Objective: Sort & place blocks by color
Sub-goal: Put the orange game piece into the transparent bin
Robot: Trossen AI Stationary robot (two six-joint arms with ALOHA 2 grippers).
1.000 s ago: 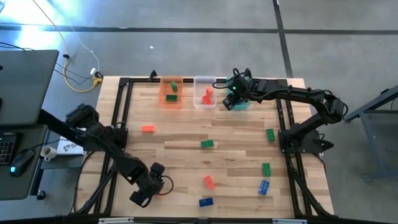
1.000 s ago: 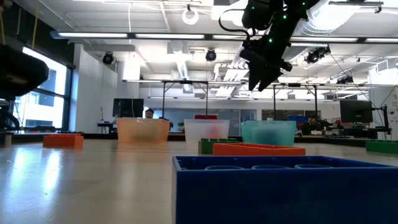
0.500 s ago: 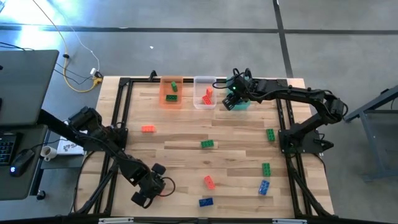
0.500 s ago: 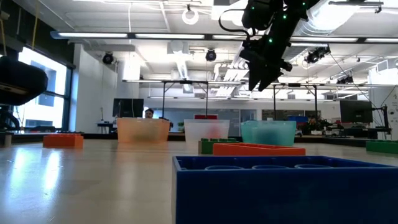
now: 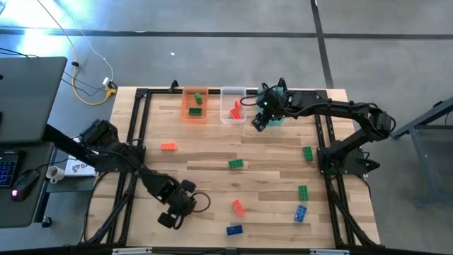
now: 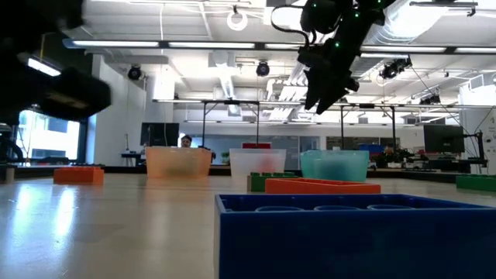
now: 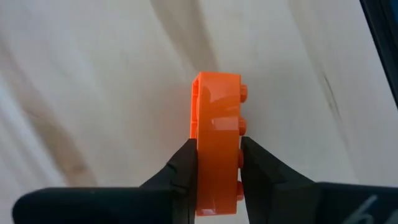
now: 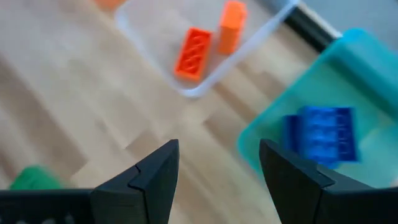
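the left gripper (image 5: 178,210) sits low over the near-left part of the wooden surface (image 5: 212,152), fingers (image 7: 186,163) clenched on an orange block (image 7: 217,143) held on edge. bare wood lies all around it. the right gripper (image 5: 259,120) hangs at the far edge, fingers (image 8: 152,171) spread and empty, above the gap between the clear bin (image 5: 232,106) and the teal bin (image 8: 336,81). a blue block (image 8: 321,132) lies in the teal bin, and two red-orange blocks (image 8: 193,53) lie in the clear bin. loose blocks scatter across the left, the middle and the right half.

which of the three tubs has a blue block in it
The green tub, rightmost in the row, under the right pincer; it holds a blue block.
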